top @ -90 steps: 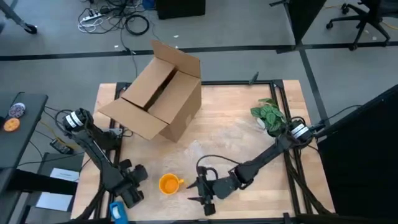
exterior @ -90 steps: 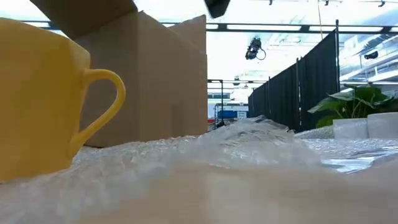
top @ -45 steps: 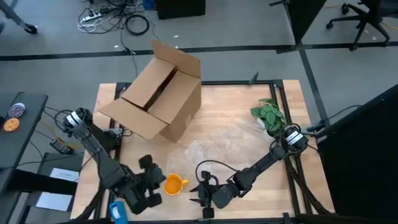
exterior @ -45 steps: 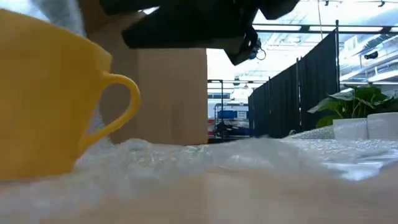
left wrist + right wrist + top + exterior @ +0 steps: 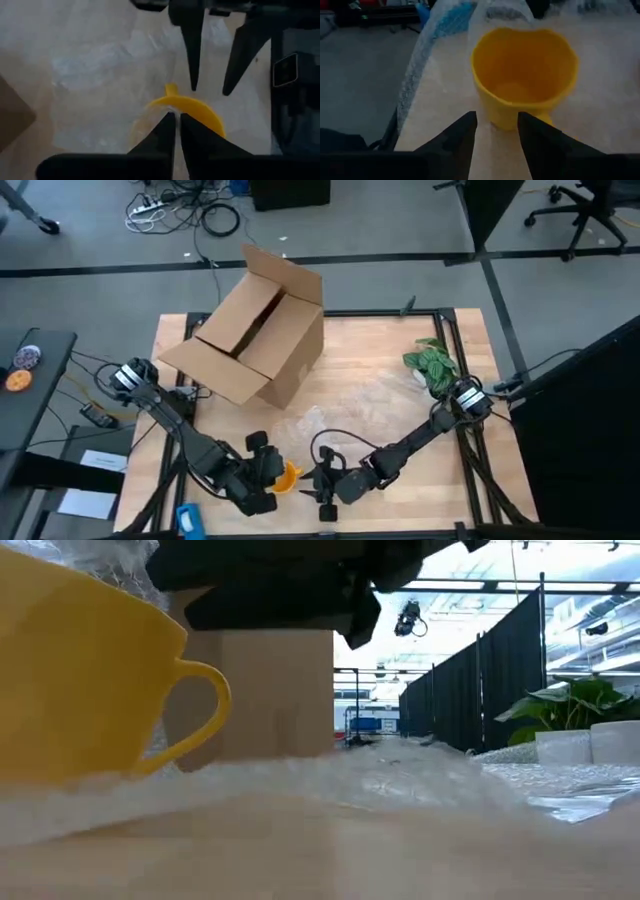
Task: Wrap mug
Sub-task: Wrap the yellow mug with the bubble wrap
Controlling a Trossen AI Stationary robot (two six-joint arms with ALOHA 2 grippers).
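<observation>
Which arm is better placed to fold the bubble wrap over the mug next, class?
Probably the left. The left gripper is at the mug, fingers nearly closed on the raised bubble wrap. The right gripper waits open, facing the mug.

The overhead view is evenly and softly lit, with only faint shadows on the pale wooden table (image 5: 400, 380) and no hard glare. The low view faces a bright, washed-out room, so whatever hangs across the top reads as a black silhouette; the mug (image 5: 90, 680) sits very close and slightly soft, and the plastic sheet (image 5: 380, 790) in the foreground is blurred. Both wrist views are dim and smeared: the mug there has soft edges, and the dark fingers (image 5: 462, 137) are out of focus.
</observation>
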